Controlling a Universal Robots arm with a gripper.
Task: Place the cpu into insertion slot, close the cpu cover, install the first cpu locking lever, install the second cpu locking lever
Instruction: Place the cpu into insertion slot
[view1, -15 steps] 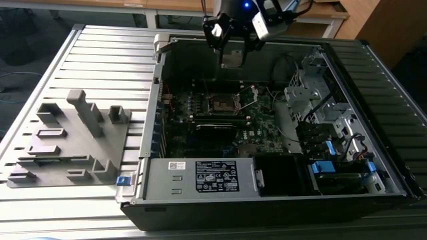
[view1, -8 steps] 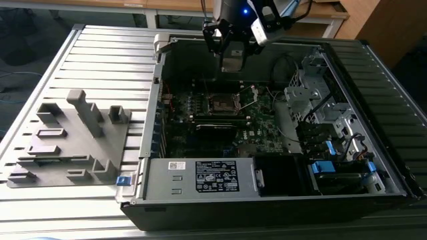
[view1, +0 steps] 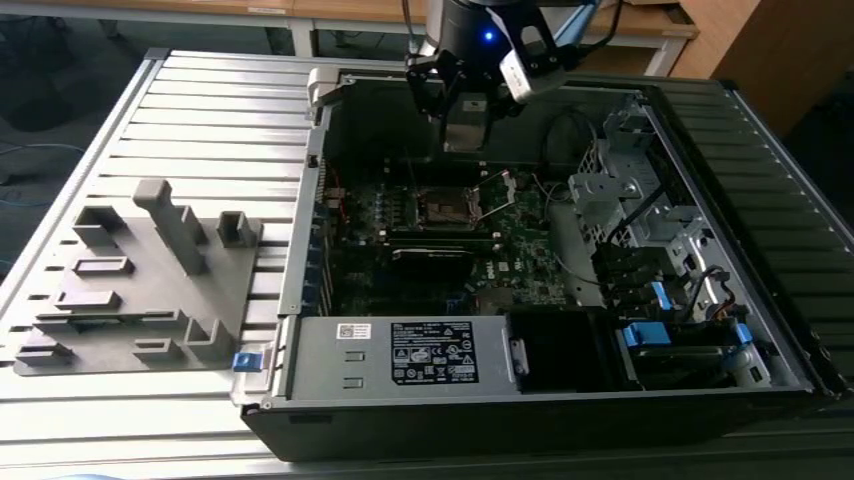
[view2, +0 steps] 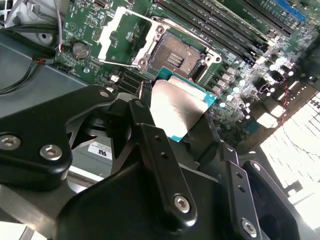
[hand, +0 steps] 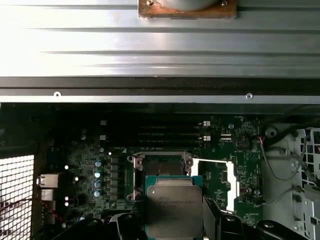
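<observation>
My gripper hangs over the open computer case, shut on the cpu, a flat square chip with a dull grey metal top and a teal edge. The cpu sits tilted between the black fingers, a short way above the motherboard. The insertion slot lies just beyond the chip, dark and uncovered inside its silver rim. In the exterior view the insertion slot is below the gripper. The cpu cover, a shiny silver frame, stands flipped open beside the slot. It is also visible as the cpu cover in the first wrist view.
A grey labelled power supply box fills the case's near side. Long memory slots run beside the socket. Drive bays and cables crowd the exterior view's right. A grey fixture tray rests on the slatted table at the left.
</observation>
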